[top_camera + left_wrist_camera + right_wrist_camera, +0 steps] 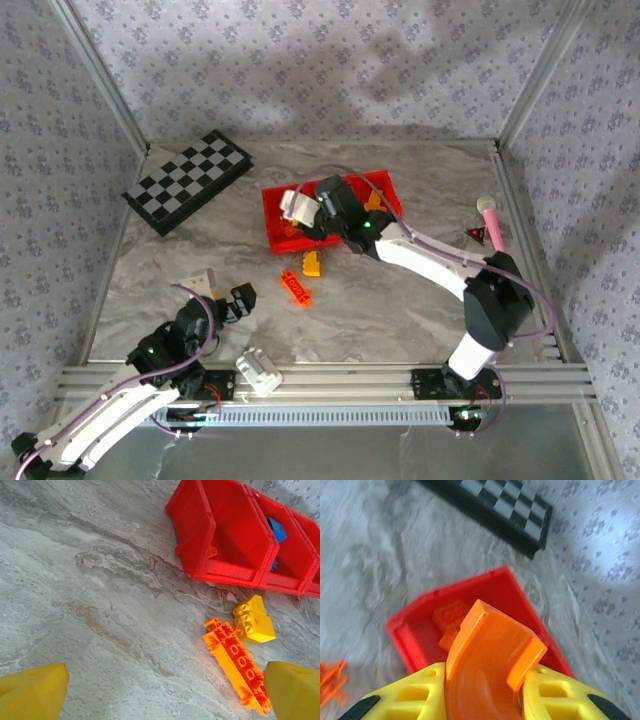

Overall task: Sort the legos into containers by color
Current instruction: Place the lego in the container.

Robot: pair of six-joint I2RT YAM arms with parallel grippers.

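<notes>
Over the red tray (pixel 272 208), at the far middle of the worktop (pixel 200 250): right gripper (pixel 487 700) pinches a curved orange brick (pixel 492 650) between its yellow fingers (pixel 415 697). The brick is held off the surface, above a compartment that already holds orange bricks (pixel 451 622) (blurred; I cannot count them). Checkered board (pixel 505 505) lies beyond the tray, towards the far left corner.

Near left edge of the worktop: left gripper (pixel 165 695) is spread wide and holds nothing, its tips low over bare marbled surface. Ahead of it, on the worktop and outside the tray, a flat orange brick (pixel 237 672) lies with a yellow brick (pixel 254 620) just beside its far end. Both sit near the tray's front wall, apart from it.

Tray from the left wrist view: nearest compartment shows a bit of orange low against its wall. The next compartment holds a blue brick (pixel 276 530).

White block (pixel 260 370) sits at the near edge, between the two arm bases.
</notes>
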